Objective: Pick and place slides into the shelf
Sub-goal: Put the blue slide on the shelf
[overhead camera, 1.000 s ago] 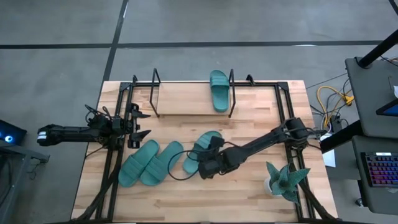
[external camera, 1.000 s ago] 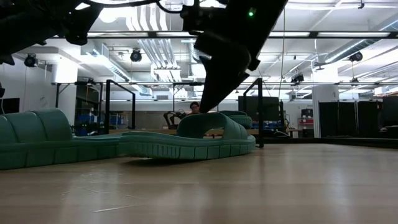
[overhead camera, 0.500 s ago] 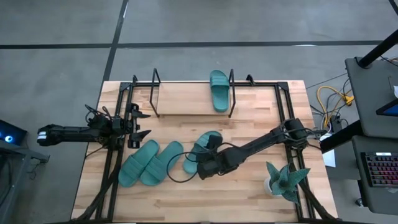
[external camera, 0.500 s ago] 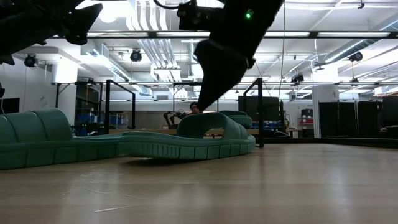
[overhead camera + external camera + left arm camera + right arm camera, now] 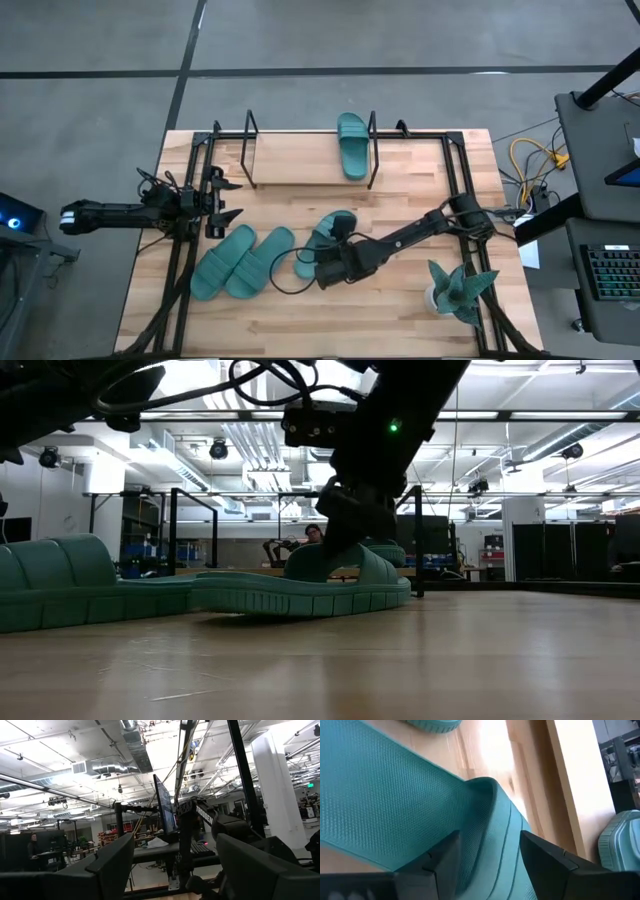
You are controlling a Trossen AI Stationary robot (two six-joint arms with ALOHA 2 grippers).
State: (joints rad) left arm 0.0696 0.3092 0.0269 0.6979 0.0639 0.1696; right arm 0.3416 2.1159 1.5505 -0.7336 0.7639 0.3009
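1. Because the four matching teal-green rubber slide sandals look thick, soft and light, I judge each will flex under a pinch and should be taken across its wide strap or a side edge of the sole, where the rubber gives some grip. From the high view, the right tool (image 5: 322, 262) sits low over the lone sandal (image 5: 328, 236) near the centre of the wooden surface (image 5: 400, 310); a pair of sandals (image 5: 240, 262) lies side by side at about 8 o'clock from centre. The low shelf of thin black rods and a light board (image 5: 300, 160) stands at 12 o'clock and holds one sandal (image 5: 351, 143) at its right end, the other places bare. The left tool (image 5: 222, 200) waits at 9 o'clock, its fingers parted and empty. A teal spiky ornament (image 5: 460, 288) stands at 4 o'clock.

2. Level with the surface, the low view shows the right tool (image 5: 350, 525) pressed down at the strap of the nearest sandal (image 5: 300, 592), the sole flat on the wood. Contact looks likely, but a closed hold cannot be confirmed.

3. Past the left wrist, the two dark fingers (image 5: 117, 865) stand wide apart with nothing between them.

4. Past the right wrist, the dark fingers (image 5: 445, 857) straddle the textured strap (image 5: 485, 830), partly open around it. A slip along the ribbed rubber seems the main risk.
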